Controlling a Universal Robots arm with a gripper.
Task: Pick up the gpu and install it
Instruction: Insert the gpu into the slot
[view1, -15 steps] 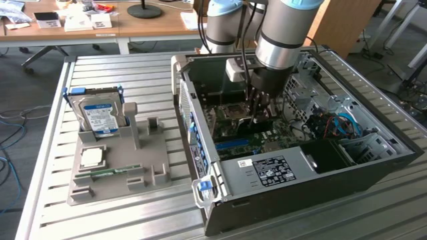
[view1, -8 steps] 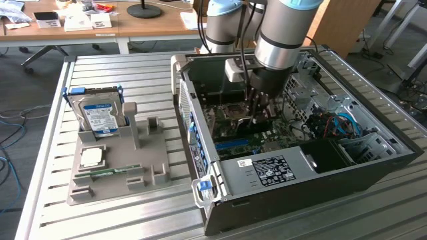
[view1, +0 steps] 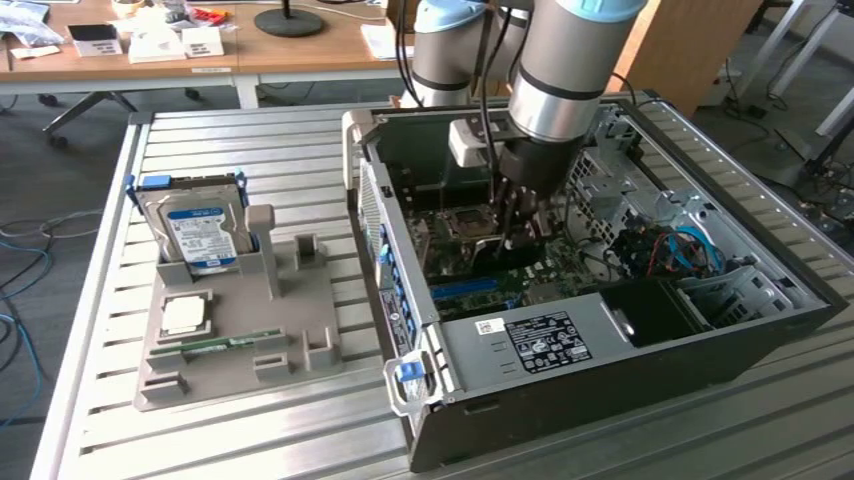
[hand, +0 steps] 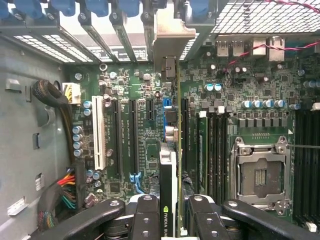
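My gripper (hand: 172, 212) is shut on the gpu (hand: 168, 165), a thin dark card seen edge-on with a green NVIDIA label between the black fingers (hand: 145, 215). Its silver bracket (hand: 170, 30) points to the case's rear slot openings. The card stands upright over the green motherboard (hand: 140, 80), in line with the long black expansion slots (hand: 120, 135). I cannot tell whether its edge touches a slot. In the exterior view the gripper (view1: 518, 225) reaches down inside the open computer case (view1: 627, 370), and the gpu (view1: 514, 252) shows as a dark shape below it.
A CPU socket (hand: 257, 172) and memory slots lie beside the card. Cable bundles (hand: 60, 195) hang by the case wall. Outside the case, a grey holder (view1: 240, 340) carries a hard drive (view1: 200, 230), a processor chip (view1: 183, 315) and a green memory stick (view1: 220, 345). The power supply (view1: 541, 340) fills the case's near corner.
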